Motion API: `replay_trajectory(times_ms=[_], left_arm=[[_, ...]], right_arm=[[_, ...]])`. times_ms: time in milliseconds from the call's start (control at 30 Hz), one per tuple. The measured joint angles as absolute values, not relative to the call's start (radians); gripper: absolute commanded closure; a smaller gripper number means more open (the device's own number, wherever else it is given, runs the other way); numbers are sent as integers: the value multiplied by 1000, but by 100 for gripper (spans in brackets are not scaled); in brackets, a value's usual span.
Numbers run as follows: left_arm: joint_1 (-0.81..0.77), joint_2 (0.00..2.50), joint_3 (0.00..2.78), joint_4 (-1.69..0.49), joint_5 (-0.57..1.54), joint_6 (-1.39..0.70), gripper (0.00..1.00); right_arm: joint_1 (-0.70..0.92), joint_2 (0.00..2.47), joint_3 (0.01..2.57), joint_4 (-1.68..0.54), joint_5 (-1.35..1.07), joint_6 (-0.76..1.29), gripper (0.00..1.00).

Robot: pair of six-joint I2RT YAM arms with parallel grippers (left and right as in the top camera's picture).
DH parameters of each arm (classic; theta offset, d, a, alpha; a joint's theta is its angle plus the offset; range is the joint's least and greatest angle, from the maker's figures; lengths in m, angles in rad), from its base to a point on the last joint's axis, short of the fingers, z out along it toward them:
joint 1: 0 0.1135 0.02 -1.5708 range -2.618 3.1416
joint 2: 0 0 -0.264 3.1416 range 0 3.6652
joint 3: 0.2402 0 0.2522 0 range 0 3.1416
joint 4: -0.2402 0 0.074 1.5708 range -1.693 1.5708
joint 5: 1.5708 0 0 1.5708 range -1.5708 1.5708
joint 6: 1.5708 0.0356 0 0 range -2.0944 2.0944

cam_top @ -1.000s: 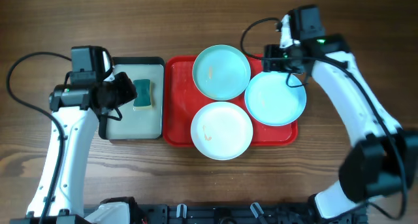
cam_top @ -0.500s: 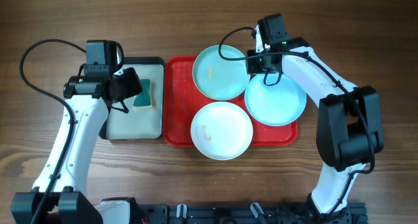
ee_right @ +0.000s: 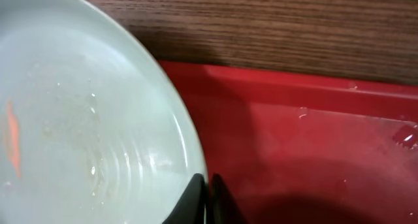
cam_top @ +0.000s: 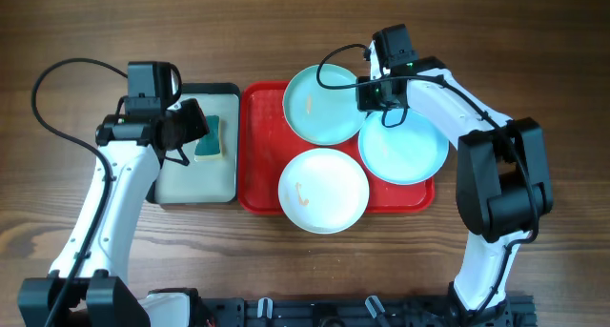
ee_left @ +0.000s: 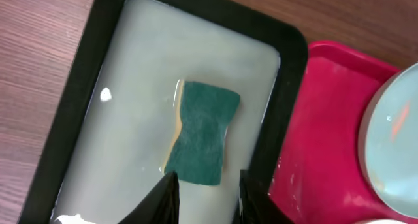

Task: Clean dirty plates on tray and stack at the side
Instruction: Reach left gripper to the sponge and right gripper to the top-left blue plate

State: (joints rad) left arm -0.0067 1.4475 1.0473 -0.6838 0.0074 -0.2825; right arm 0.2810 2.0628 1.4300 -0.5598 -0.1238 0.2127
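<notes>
Three plates crowd the red tray, each overhanging an edge: the far blue plate crosses the far rim, the second blue plate the right rim, and the white plate the near rim. The tray's left strip and near right corner are bare. The right gripper has its jaws closed together at the far blue plate's rim; whether they pinch it cannot be told. The left gripper hangs over the sponge in the grey tray, jaws narrowly apart. Bare table lies right of the red tray.
</notes>
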Motion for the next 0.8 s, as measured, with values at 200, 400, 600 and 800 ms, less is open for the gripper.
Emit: replay_trajectory(times_ms=[200,400,600,800], left_arm=[[-7,1463,988,-601,4,-278,65],[-7,1591,986,-530,4,-275,69],[-7,1682,986,-506,6,-275,69],[-35,1740,986,-472,8,-236,70]], right_arm=[[281,2063,1430,-559,-179,212,96],[281,2063,1430,-555,-184,213,96],[313,2063,1430,-542,-182,212,96],[323,2063,1430,-542,-179,212,96]])
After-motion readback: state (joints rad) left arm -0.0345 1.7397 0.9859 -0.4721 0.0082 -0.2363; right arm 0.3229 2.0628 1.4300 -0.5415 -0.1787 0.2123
